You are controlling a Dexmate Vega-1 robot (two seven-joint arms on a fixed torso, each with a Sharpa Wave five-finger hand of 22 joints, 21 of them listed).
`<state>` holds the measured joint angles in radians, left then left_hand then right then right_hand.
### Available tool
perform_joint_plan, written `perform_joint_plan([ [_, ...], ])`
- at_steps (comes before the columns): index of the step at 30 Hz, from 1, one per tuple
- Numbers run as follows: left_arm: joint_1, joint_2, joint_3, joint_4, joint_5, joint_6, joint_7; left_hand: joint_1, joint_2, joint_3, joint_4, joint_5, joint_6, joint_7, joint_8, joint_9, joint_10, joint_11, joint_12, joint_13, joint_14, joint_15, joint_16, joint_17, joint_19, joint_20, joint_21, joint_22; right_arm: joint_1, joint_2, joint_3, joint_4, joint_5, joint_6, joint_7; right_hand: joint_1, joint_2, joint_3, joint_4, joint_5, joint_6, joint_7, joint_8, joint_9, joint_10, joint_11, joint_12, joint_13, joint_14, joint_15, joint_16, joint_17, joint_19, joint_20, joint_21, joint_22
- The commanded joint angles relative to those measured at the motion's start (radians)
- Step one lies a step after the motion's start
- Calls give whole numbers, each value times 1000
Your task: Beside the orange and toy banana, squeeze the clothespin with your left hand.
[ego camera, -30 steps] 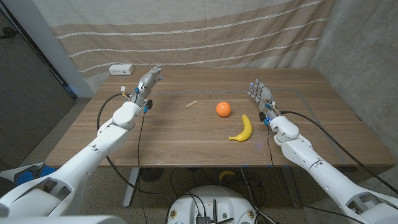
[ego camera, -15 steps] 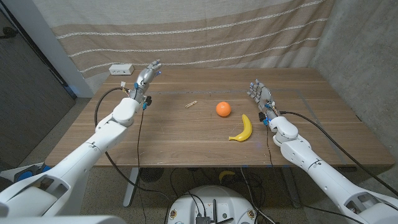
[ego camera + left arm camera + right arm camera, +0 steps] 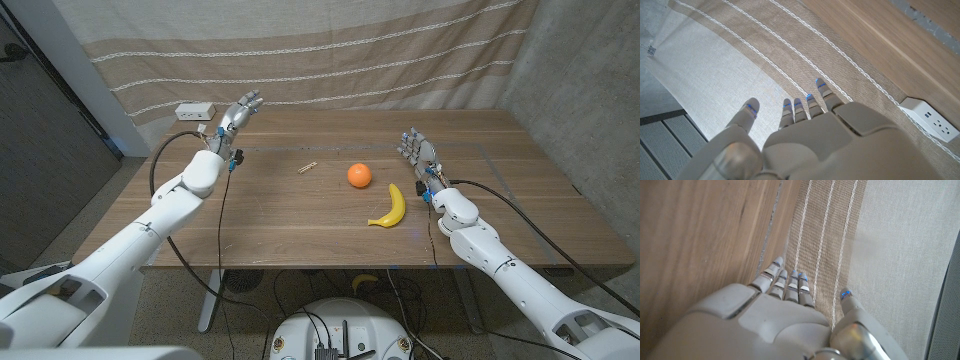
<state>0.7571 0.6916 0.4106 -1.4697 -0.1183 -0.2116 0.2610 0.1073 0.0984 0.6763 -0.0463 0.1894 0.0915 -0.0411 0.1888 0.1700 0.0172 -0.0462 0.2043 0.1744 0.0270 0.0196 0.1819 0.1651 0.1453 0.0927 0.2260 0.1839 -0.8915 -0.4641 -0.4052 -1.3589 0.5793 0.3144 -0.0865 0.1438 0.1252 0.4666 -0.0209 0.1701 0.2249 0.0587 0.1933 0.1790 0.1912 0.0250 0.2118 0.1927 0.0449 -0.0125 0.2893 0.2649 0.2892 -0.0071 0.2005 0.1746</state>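
You are at the reach step: nothing is grasped yet. Your left hand (image 3: 236, 117) hangs raised over the far left part of the table (image 3: 300, 225), fingers spread and holding nothing. In its wrist view the fingertips (image 3: 821, 85) point toward the striped curtain (image 3: 300, 50), away from the work.

The clothespin (image 3: 307, 168) lies on the wood toward the middle of the table, well apart from that hand. The orange (image 3: 360, 175) sits near it on the side away from your left hand, and the toy banana (image 3: 389, 206) lies just beyond the orange, closer to you.

My judgement of the next move: bring the left hand inward across the table and tip the palm down, so thumb and fingers can close on the clothespin's 2 handle ends. It looks small and flat, so a light pinch from above probably suits it better than a full grasp.

Room is good on your approach side, with bare wood between hand and clothespin. Watch the white power strip (image 3: 195, 111) near the table's far left corner, close behind your hand. Keep short of the orange, which may roll if nudged.

Your right hand (image 3: 418, 155) waits over the right side, fingers open and empty, well away from the clothespin.
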Motion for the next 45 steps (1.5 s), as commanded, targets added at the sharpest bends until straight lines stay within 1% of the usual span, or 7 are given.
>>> perform_joint_plan([
  [1,-24,22,24,-42,103,62,33,5,-7,2,-11,-1,12,0,3,3,11,-4,7,3,10,2,2,3,12,2,4,1,-6,3,5,1,-2,14,-5,12,31,-1,-6,6,10,-3,5,4,10,-4,0,5,10,3,2,3,-1,4,7,2],
  [2,-25,23,25,-45,108,66,32,5,-8,2,-13,-2,13,0,3,3,13,-2,8,3,11,1,2,3,12,2,4,1,-7,4,6,1,-2,15,-6,12,31,-2,-6,6,10,-3,5,4,10,-4,0,5,10,3,2,3,0,4,7,2],
  [12,-35,38,43,-70,177,85,44,11,-14,-1,-30,-3,25,0,5,3,21,-9,7,3,16,0,2,4,19,1,4,0,-14,3,11,-2,0,25,-9,11,31,-2,-7,6,12,-2,5,4,12,-3,0,5,10,3,1,3,0,4,6,2],
  [27,-33,61,60,-135,255,163,42,18,-19,-3,-48,-5,33,-1,4,4,27,-11,5,3,22,-4,1,4,24,-1,3,0,-33,7,20,-4,12,54,2,11,31,-3,-7,6,13,-2,4,4,14,-3,-1,5,11,3,1,3,0,5,5,2],
  [34,-31,75,67,-171,275,204,20,20,-21,-4,-55,-5,36,-1,3,4,26,-13,3,4,20,-5,0,4,23,0,1,0,-33,8,19,-2,16,67,18,11,32,-3,-8,7,15,-2,4,4,14,-2,-2,5,11,4,0,3,0,5,5,2],
  [43,-32,83,82,-203,300,244,-4,23,-22,-6,-62,-6,39,-1,3,4,27,-13,2,4,19,-5,-1,4,22,0,0,1,-48,3,25,-15,16,79,17,11,32,-3,-9,7,18,-2,5,4,17,-3,-1,5,13,5,1,3,-1,7,5,2],
  [45,-36,90,85,-206,291,243,-30,24,-23,-6,-64,-6,41,-3,3,4,27,-14,1,4,20,-4,-1,4,23,0,0,1,-52,1,27,-20,19,78,16,12,32,-3,-9,7,19,-3,5,4,18,-1,-1,5,14,6,1,3,0,7,5,2],
])
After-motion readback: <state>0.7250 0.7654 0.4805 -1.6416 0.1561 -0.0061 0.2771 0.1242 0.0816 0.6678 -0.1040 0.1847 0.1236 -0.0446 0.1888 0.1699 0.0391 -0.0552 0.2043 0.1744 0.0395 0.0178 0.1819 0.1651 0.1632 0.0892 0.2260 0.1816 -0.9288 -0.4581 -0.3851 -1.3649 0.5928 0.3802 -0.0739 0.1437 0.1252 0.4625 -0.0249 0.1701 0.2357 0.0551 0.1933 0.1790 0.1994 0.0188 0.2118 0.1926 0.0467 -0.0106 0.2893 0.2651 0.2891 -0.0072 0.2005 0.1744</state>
